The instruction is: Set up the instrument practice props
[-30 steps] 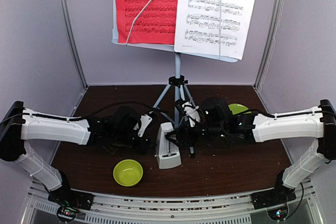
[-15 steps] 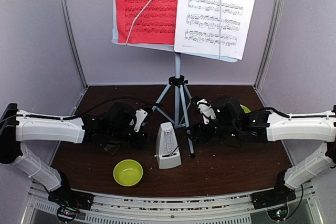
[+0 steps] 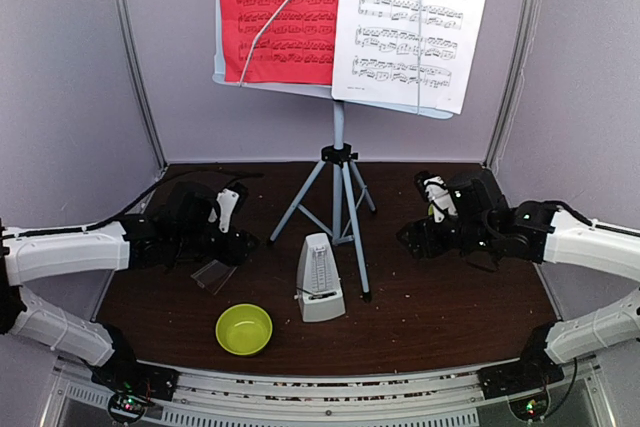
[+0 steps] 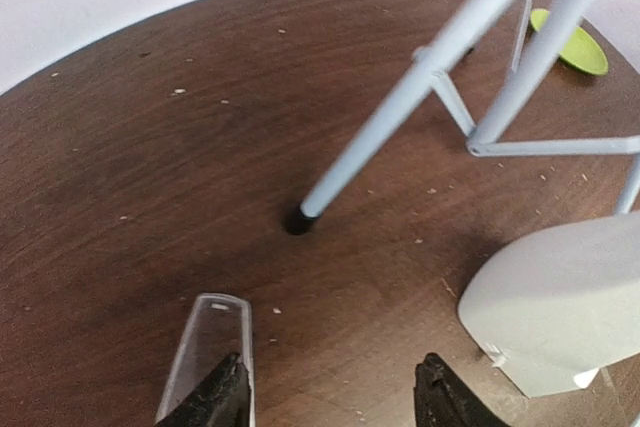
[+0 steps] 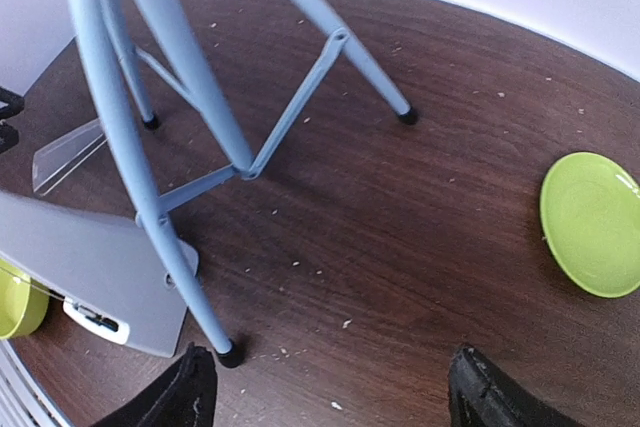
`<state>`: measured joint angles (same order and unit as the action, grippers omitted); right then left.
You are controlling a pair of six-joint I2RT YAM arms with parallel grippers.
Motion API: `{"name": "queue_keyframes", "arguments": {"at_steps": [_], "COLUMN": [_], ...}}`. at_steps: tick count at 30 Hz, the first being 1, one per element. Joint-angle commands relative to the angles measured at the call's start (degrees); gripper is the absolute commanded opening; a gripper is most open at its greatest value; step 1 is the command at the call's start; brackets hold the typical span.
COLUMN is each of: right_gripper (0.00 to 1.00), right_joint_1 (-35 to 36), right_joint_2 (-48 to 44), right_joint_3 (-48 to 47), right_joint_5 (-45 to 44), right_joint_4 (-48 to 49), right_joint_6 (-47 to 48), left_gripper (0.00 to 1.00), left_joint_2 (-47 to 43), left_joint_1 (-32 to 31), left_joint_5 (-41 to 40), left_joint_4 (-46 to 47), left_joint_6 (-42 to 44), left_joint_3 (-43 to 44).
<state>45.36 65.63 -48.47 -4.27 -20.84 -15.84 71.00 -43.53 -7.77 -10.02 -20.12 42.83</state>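
The top of the overhead view cuts off the upper edge of both sheets. The red sheet (image 3: 280,12) and the white sheet (image 3: 410,22) cover nearly all of the music stand (image 3: 338,137), so only its lower lip and left edge show. The red sheet sits on the stand's left half and the white sheet on its right, stopping just above the lip's lower edge. A thin wire arm crosses each sheet.

The stand's pole rises straight from the tripod hub, with three legs splayed on the table (image 3: 450,297). The metronome (image 3: 319,277) stands upright and tapers upward, just left of the stand's near foot.

The wrist views show only the stand's legs and braces, not the sheets. In the left wrist view the metronome is a pale bulk cut off at the right edge. The right wrist view catches its base at lower left, also clipped.

Right of the stand, the green plate (image 5: 592,223) lies flat in the right wrist view. From above, the right arm almost hides it. The lime bowl (image 3: 244,328) sits nearer than the stand's left foot. A clear plastic piece (image 4: 205,347) lies flat on the wood to the left of that foot.

The left gripper (image 4: 330,392) is part open with nothing between its fingers, left of the stand. The right gripper (image 5: 335,392) is open wider and empty, right of it.
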Motion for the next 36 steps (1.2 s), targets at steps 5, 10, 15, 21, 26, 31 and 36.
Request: {"name": "queue_keyframes", "arguments": {"at_steps": [5,10,15,21,26,31,36], "right_gripper": [0.85,0.89,0.92,1.0,1.0,1.0,1.0], "right_joint_1": [-7.25,-9.48,-10.58,-10.73,-10.74,-10.74,-10.74], "right_joint_2": [-5.26,-7.46,-9.85,-13.76,-18.02,-22.2,-26.9], "right_joint_3": [-4.33,-8.07,-11.25,-11.55,-10.06,-7.33,-1.07], "right_joint_5": [3.12,3.82,3.78,3.97,3.42,3.9,3.93], "right_joint_4": [-3.8,-3.84,-4.44,-3.96,-3.24,-3.58,-3.47], "right_joint_6": [-0.25,-0.17,0.72,-0.16,-1.2,-2.01,-4.66], "left_gripper": [0.59,0.59,0.61,0.85,0.98,0.98,0.98], "left_joint_2": [-7.75,-8.99,-9.13,-11.53,-14.51,-16.94,-18.24], "left_joint_1": [12.55,16.64,17.0,16.99,17.04,17.04,16.99], "left_joint_5": [1.24,1.33,2.11,3.36,2.7,2.93,-1.33], "left_joint_4": [-1.49,-4.97,-7.54,-11.61,-17.0,-23.08,-29.87], "left_joint_6": [1.88,4.5,6.48,6.76,6.63,6.55,3.55], "left_joint_3": [1.42,7.71,14.3,17.74,18.69,18.24,16.32]}}
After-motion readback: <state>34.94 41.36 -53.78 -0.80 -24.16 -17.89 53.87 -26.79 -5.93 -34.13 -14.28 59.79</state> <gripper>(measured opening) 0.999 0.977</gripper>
